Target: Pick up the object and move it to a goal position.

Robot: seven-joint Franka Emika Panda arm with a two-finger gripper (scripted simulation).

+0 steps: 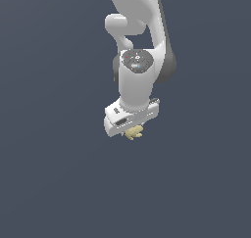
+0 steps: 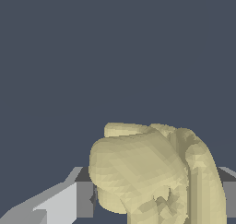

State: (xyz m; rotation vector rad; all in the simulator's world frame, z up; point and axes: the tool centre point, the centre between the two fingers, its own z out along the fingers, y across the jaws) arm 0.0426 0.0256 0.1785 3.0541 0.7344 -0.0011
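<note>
Pale yellow object (image 2: 152,172) low in wrist cam, gripped betw fingers (image 2: 69,202) of hand (image 1: 131,129); plain backdrop.

Arm (image 1: 139,46) cut off by the exterior view's top edge, gripper (image 1: 131,127) fingers hidden behind its body, yellow lump (image 1: 134,132) mostly covered there, clipped by the wrist view's lower edge (image 2: 152,172)
</note>
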